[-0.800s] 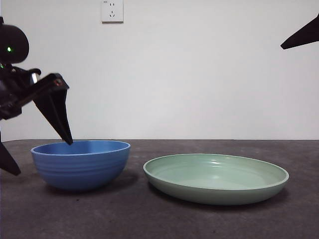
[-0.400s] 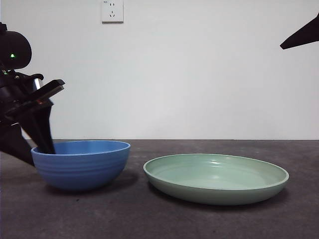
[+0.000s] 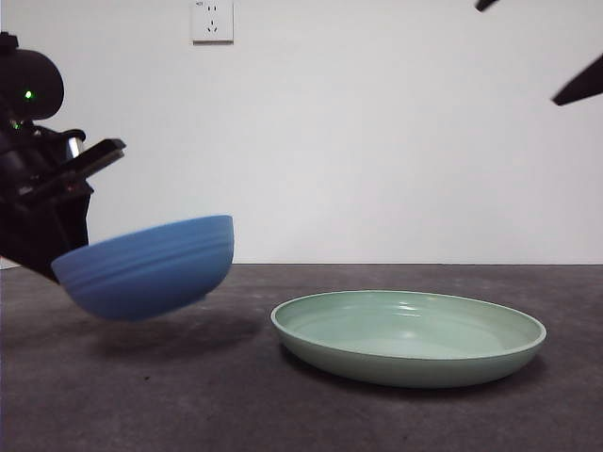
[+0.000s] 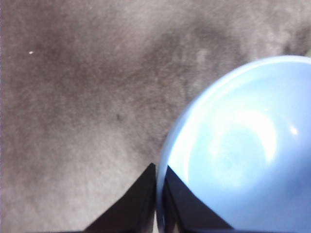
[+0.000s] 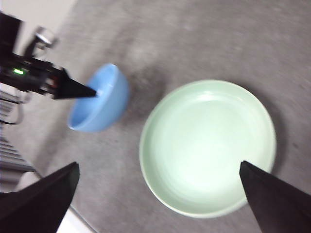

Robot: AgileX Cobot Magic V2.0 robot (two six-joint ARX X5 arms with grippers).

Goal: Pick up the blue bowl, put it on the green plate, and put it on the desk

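Gripping the near rim of the blue bowl, the left gripper — jaws pinched on the wall — has raised it off the desk, tilted; half a second ago it sat flat. Transfer toward the green plate comes next — the right gripper waits, spread wide

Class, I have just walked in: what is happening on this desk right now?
The left pincer is shut on the rim of the blue bowl and holds it tilted, clear of the desk. The green plate sits beside it with nothing in it. The right pincer hangs open high above the plate, holding nothing.
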